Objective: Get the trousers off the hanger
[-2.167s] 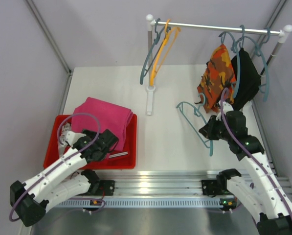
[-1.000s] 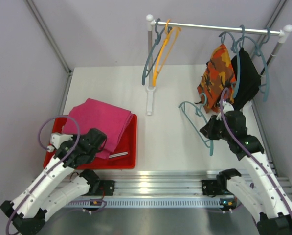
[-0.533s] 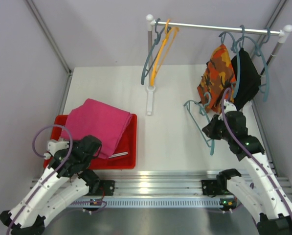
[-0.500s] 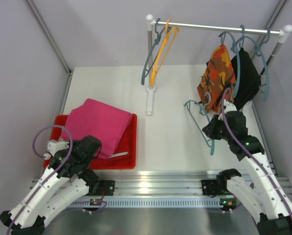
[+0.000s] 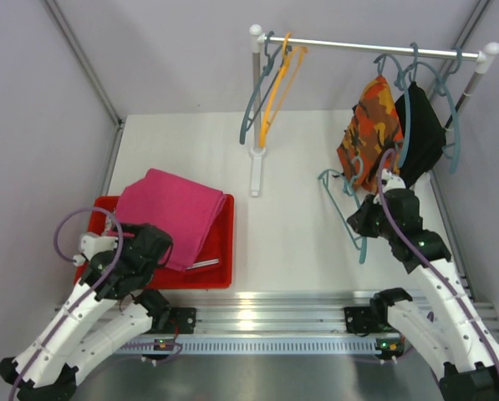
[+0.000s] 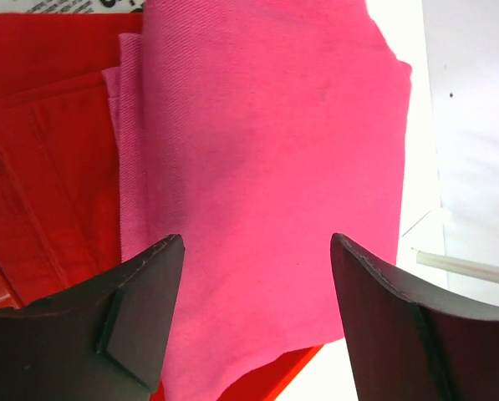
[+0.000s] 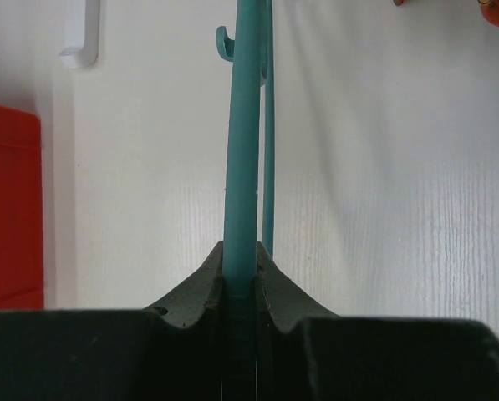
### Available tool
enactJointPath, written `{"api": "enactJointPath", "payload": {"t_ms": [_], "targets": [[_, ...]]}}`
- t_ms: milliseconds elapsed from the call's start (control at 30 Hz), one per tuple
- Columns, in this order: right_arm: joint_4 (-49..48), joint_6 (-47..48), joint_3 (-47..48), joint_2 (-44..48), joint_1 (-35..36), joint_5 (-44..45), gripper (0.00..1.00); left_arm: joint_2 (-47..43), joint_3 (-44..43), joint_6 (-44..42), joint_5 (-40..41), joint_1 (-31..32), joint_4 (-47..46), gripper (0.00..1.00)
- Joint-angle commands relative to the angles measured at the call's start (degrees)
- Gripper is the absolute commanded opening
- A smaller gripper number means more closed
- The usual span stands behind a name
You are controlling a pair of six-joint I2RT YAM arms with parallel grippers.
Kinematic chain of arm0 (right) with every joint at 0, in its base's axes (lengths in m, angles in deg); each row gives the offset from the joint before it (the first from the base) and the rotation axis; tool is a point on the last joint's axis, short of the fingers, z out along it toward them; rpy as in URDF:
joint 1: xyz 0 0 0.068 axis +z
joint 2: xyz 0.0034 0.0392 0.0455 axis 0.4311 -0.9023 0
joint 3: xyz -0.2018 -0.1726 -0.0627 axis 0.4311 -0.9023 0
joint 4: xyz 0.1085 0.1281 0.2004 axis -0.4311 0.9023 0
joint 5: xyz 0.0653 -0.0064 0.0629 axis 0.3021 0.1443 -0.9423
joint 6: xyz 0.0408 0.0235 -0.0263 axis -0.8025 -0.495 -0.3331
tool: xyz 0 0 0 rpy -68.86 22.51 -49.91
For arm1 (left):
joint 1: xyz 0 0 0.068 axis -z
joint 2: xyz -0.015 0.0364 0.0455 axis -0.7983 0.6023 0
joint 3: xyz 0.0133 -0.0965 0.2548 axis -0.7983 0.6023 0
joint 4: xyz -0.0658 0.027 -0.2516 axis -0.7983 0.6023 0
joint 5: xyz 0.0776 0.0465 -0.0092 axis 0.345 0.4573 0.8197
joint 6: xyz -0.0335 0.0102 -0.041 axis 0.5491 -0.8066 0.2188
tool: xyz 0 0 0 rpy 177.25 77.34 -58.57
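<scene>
Left wrist view: left gripper [image 6: 256,251] stands wide, holding nothing, over the pink trousers [image 6: 266,125] lying in the red tray [image 5: 224,259] at near left. Right gripper [image 7: 241,267] is clamped on a teal hanger [image 7: 242,167] at right. Camouflage trousers [image 5: 368,129] and black trousers [image 5: 425,125] hang on the far rail [image 5: 358,43] beyond it.

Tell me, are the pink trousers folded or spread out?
Folded. The pink trousers lie as a compact rectangle on the red tray, with layered edges showing at one side.
</scene>
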Motion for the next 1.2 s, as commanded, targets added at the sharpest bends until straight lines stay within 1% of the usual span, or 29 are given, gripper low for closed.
{"api": "enactJointPath", "payload": {"t_ms": [0,33,67,100,133,167,200,300,400,533,600,667,833,867,900,967,1067,1100,1167], "targets": [[-1.4,-0.6,0.3,-0.6,0.3,0.2,0.00,1.5,-5.2,-6.7,1.5,-0.3,9.4,0.77],[-1.6,-0.6,0.3,-0.8,0.3,-0.2,0.00,2.1,-6.2,-9.8,2.7,-0.3,8.6,0.77],[-1.7,-0.6,0.4,-0.8,0.3,-0.5,0.00,3.9,-7.3,-13.9,4.3,-0.2,4.3,0.79],[-1.8,-0.5,0.7,-0.8,0.3,-1.0,0.00,4.9,-9.3,-25.2,4.7,-0.2,0.8,0.83],[-1.8,-0.3,1.0,-0.7,0.3,-1.2,0.00,6.2,-10.3,-32.0,4.5,-0.2,-2.9,0.84],[-1.7,-0.2,1.3,-0.5,0.3,-1.2,0.00,8.8,-11.1,-39.1,2.5,-0.2,-11.5,0.85],[-1.5,-0.1,2.1,-0.4,0.3,-1.3,0.00,10.3,-13.2,-47.9,1.3,-0.3,-13.8,0.86],[-0.8,0.3,4.3,0.3,0.5,-1.5,0.00,15.4,-16.7,-59.8,-3.0,-0.3,-20.8,0.86],[-0.1,0.4,6.9,0.2,0.5,-1.6,0.00,18.7,-18.3,-67.7,-6.3,-0.3,-25.6,0.89],[0.5,0.7,9.9,0.1,0.9,-2.8,0.00,21.8,-18.5,-70.7,-7.8,-0.5,-29.1,0.93],[1.1,0.6,11.9,0.0,1.0,-3.0,0.00,23.2,-18.0,-71.9,-9.7,-1.4,-30.4,0.94],[1.7,0.2,13.1,0.2,1.1,-2.8,0.00,24.4,-17.3,-72.1,-13.3,-2.6,-32.2,0.94],[-0.3,0.0,16.8,-0.9,1.2,-1.9,0.00,26.0,-15.5,-74.2,-21.3,-8.7,-34.0,0.95],[-0.8,0.0,17.7,-2.9,1.3,-1.8,0.00,25.9,-15.2,-74.8,-24.4,-9.9,-34.9,0.95],[-0.9,0.1,20.2,-4.1,1.3,-1.9,0.00,25.7,-14.9,-75.5,-25.6,-12.0,-35.2,0.95],[-1.7,-0.3,23.0,-7.6,2.2,-1.2,0.00,25.4,-14.8,-76.1,-27.6,-13.9,-35.4,0.95],[-3.0,-0.9,29.6,-11.2,4.5,4.0,0.00,24.6,-14.4,-77.1,-30.1,-16.5,-35.7,0.95],[-3.1,-0.7,31.1,-12.3,5.1,7.9,0.00,24.5,-14.2,-77.6,-31.2,-17.7,-35.9,0.95],[-3.2,-0.5,35.7,-15.8,6.6,10.9,0.00,24.5,-14.1,-77.7,-31.9,-18.5,-35.8,0.95]]}}
